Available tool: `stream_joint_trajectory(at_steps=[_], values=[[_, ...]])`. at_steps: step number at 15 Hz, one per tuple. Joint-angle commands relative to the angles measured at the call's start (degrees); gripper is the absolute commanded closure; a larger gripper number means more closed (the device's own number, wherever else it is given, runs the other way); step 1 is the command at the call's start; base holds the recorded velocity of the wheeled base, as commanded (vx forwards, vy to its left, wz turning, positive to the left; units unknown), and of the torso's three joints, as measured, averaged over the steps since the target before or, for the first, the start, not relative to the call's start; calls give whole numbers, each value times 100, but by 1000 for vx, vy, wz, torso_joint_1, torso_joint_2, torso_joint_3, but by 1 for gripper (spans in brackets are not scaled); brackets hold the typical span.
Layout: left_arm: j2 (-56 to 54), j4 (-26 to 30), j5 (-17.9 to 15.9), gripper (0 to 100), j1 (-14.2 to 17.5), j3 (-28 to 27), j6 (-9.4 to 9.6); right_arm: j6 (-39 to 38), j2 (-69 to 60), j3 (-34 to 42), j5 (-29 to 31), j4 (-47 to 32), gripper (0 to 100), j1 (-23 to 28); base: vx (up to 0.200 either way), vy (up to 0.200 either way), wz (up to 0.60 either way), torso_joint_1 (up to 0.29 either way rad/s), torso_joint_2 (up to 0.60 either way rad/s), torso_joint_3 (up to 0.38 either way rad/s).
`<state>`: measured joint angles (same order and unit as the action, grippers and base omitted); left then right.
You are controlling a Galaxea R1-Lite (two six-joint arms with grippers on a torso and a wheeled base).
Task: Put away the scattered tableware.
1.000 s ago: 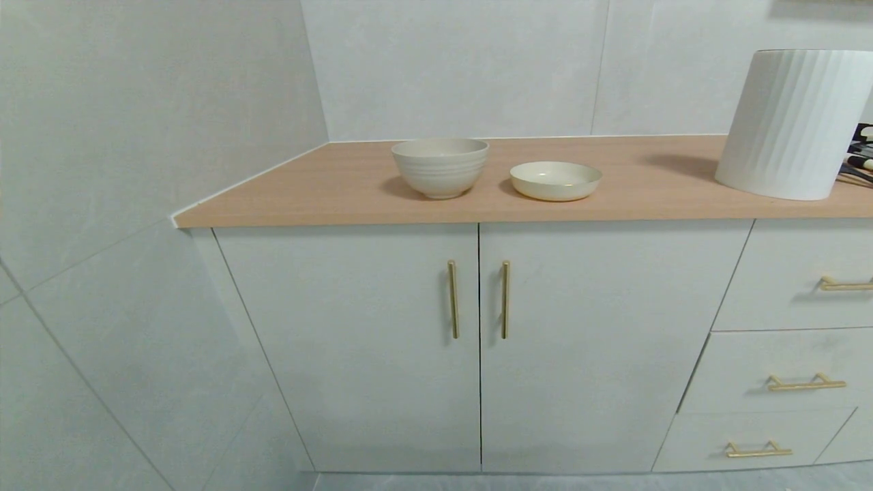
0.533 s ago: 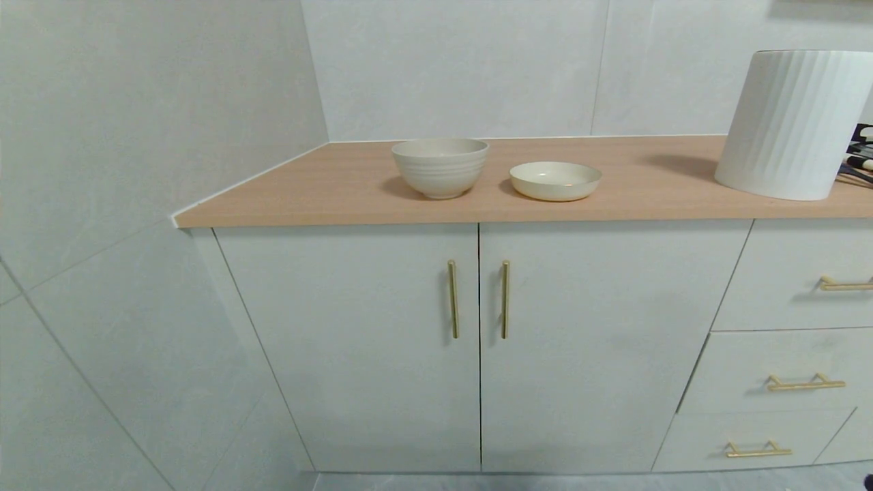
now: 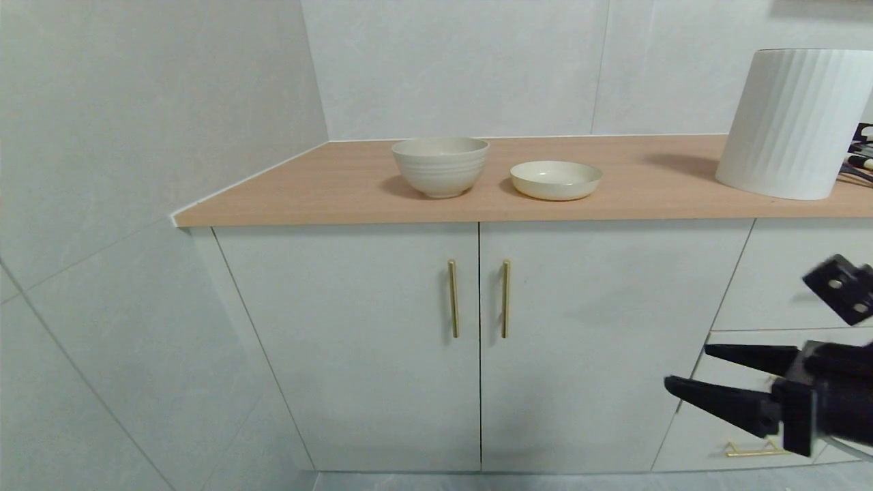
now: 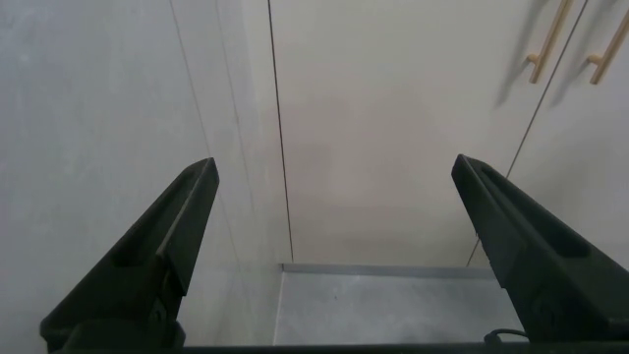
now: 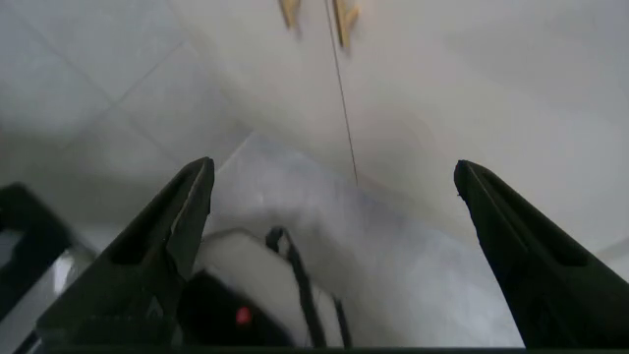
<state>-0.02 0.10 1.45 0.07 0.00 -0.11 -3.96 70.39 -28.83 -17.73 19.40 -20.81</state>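
Bowl (image 3: 440, 167) and shallow dish (image 3: 555, 180): stood side by side on the counter (image 3: 327, 191), near each other but not touching, with the bowl nearer the wall corner. Both upright and, as far as could be seen, empty.

Directly below, two cupboard doors (image 3: 354, 341), both shut, with slim gold handles (image 3: 453, 299) set just beside each other at the meeting edge. Farther right on the counter, a tall white ribbed container (image 3: 794, 123); under that, a stack of drawers (image 3: 777, 409).

Low in front of the drawers hung the right pincer (image 3: 690, 368), fingers apart and holding nothing, well below counter height and well apart from both pieces. Held back from the doors, out of the head view, and facing the left one was the left pincer (image 4: 334, 172), likewise spread wide and empty.

Judged to be the approach, with nothing gripped and no door opened. Probably called for opening a door first, closing on one handle only and pulling straight out. Then for the dish: best taken by the rim, one finger inside and one outside, kept level, approached from the side away from the bowl to avoid a knock.
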Motion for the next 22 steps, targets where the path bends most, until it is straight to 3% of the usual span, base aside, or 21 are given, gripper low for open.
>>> stream_joint_trajectory(at_steps=[1,8,13,19,22], values=[[2,-1,4,0,1,0,-7,-17,1706,-905,-12,469,0,-213,0,0,0,0,0,0],[2,-1,4,0,1,0,-7,-606,3376,-2865,6,442,0,-1013,0,0,0,0,0,0],[2,-1,4,0,1,0,-7,-1028,4185,-3260,-3,530,0,-1030,0,0,0,0,0,0],[2,-1,4,0,1,0,-7,-1159,4879,-3331,23,1602,0,-1030,0,0,0,0,0,0],[2,-1,4,0,1,0,-15,-1274,5064,-3454,23,1743,0,-1030,0,0,0,0,0,0]])
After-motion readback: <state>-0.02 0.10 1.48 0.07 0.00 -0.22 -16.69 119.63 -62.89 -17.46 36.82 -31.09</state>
